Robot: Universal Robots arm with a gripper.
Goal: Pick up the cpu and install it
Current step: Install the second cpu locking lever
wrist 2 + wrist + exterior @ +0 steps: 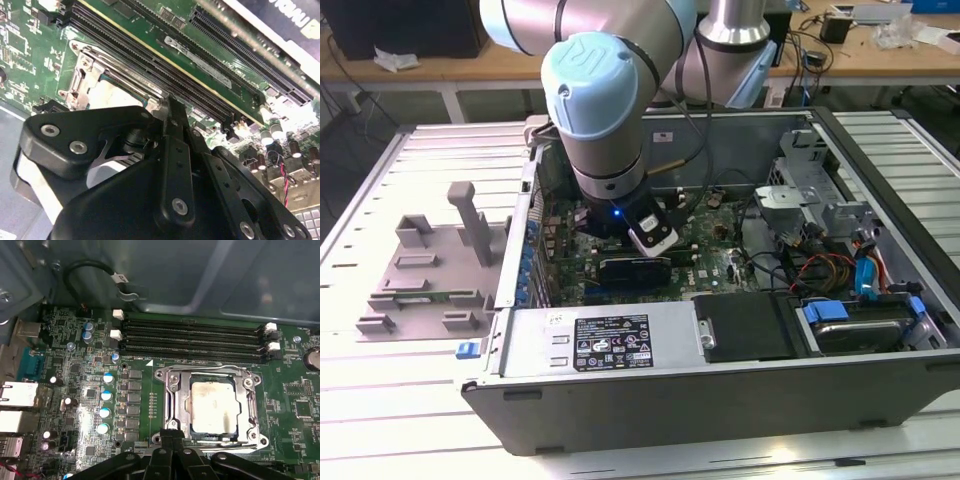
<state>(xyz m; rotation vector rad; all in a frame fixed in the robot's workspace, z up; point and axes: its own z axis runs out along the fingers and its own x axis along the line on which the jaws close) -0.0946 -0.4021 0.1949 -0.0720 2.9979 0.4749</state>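
— What does the arm (pixel 605 110) look like?
— Silver-grey tubes, pale blue joint caps, a black cable along it, one small blue light.
— And the pincer (pixel 172 112)?
— Black plates fastened with silver screws.

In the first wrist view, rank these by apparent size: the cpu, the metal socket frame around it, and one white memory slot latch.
Largest to smallest, as they look in the first wrist view:
1. metal socket frame, which surrounds the chip on all sides
2. cpu, lying inside that frame
3. white memory slot latch, by far the smallest
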